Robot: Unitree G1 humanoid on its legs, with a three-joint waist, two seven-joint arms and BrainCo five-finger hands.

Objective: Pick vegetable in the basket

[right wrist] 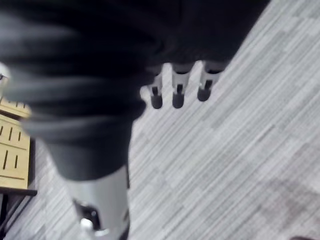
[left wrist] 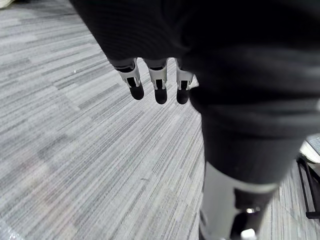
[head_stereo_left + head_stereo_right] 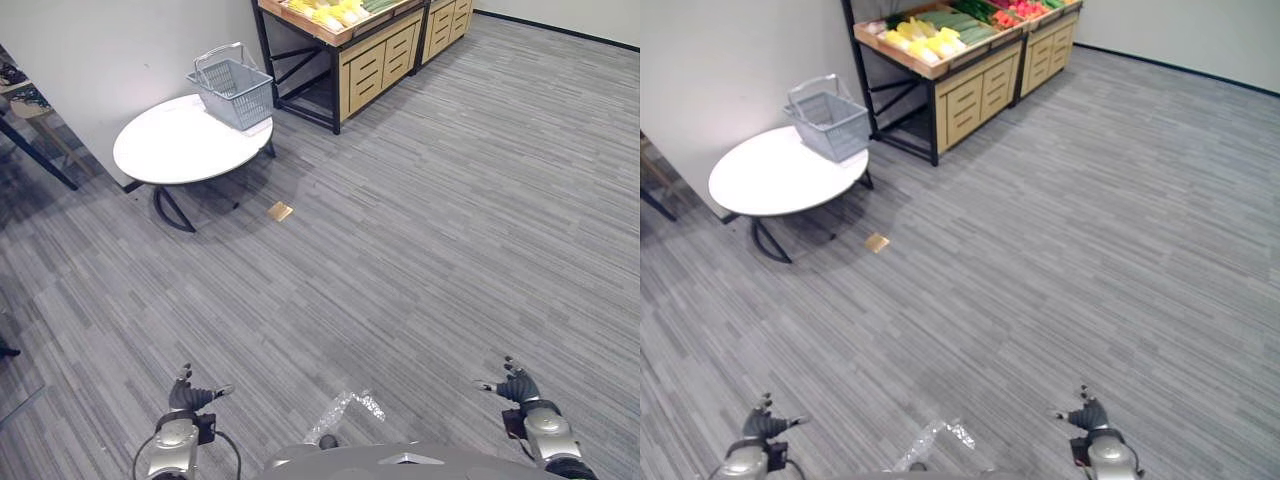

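Note:
A grey wire basket [image 3: 233, 90] with its handle up stands on the far edge of a round white table [image 3: 170, 150]. Beyond it, a wooden stand [image 3: 970, 85] holds yellow, green and red vegetables [image 3: 925, 35] in a tray on top. My left hand [image 3: 190, 396] hangs low at the lower left, open, fingers [image 2: 160, 87] straight and holding nothing. At the lower right my right hand [image 3: 516, 385] is open and empty too, its fingers [image 1: 177, 90] straight over the carpet. Both hands are far from the basket and the vegetables.
Grey striped carpet covers the wide floor between me and the table. A small tan card [image 3: 280, 210] lies on the floor by the table's foot. A crumpled clear wrapper [image 3: 345, 410] lies close in front. A wall runs behind the table.

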